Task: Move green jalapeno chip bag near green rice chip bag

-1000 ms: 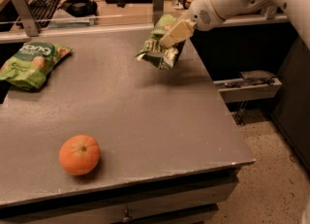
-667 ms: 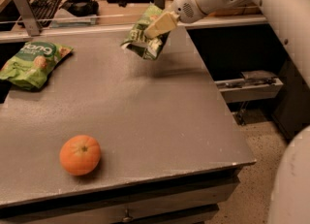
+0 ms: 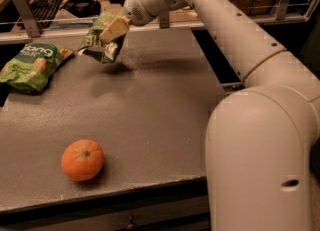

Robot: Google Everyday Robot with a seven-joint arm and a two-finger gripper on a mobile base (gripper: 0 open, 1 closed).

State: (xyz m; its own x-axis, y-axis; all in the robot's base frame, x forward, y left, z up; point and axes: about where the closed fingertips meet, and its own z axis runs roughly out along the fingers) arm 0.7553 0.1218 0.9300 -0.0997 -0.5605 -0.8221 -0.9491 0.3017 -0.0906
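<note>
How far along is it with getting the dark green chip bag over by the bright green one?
Done: the gripper is shut on the dark olive-green crinkly chip bag, held clear above the grey table. In hand: the bag hangs short of the bright light-green snack bag, a gap between them. Left: set it down beside that bag.

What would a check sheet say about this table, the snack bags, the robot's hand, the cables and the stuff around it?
Surface: grey speckled tabletop, flat, no spills seen.
Job's things: darker olive-green crinkly chip bag held above the table's far side, its shadow beneath; bright light-green snack bag lying at the left edge, apart from it.
Clutter: round orange fruit near the front edge.
Grippers: gripper shut on the olive-green bag, over the far part of the table.
Cables: a thin one on the desk behind.
Surroundings: black keyboard on a desk behind the table.
</note>
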